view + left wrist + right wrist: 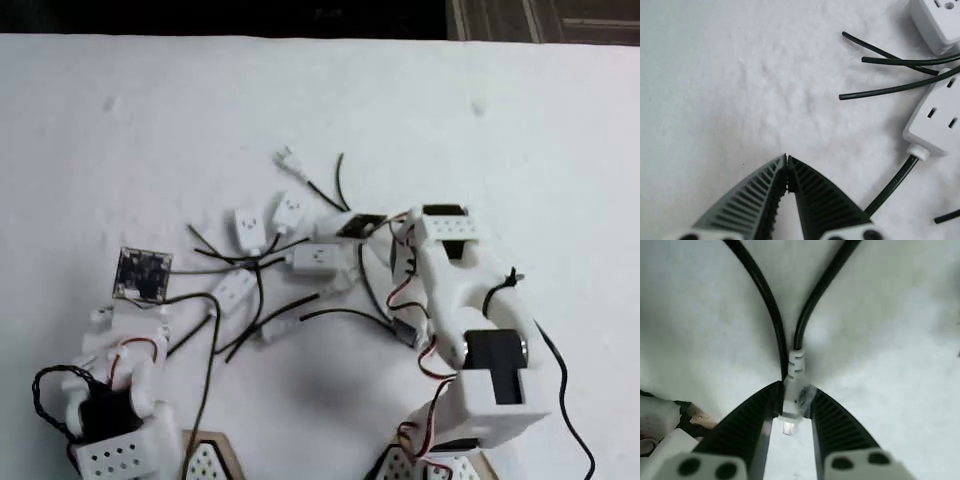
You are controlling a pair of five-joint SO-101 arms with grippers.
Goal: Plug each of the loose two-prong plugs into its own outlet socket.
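My right gripper (pixel 791 407) is shut on a white two-prong plug (pixel 794 399), its black cord (pixel 815 295) running away over the table. In the high view this gripper (pixel 357 226) is just right of a white outlet socket (pixel 315 258). Other sockets lie at the centre (pixel 250 226), (pixel 290 210) and lower left (pixel 235 289). A loose plug (pixel 285 158) rests farther back. My left gripper (pixel 786 161) is shut on nothing over bare cloth; two sockets (pixel 934 116), (pixel 940 20) lie beside it.
Black cords (pixel 330 315) loop and cross between the sockets. A white cloth (pixel 120 140) covers the table, with free room at the back and left. A small circuit board (pixel 143 272) sits on the left arm. Wooden arm bases (pixel 205 460) stand at the near edge.
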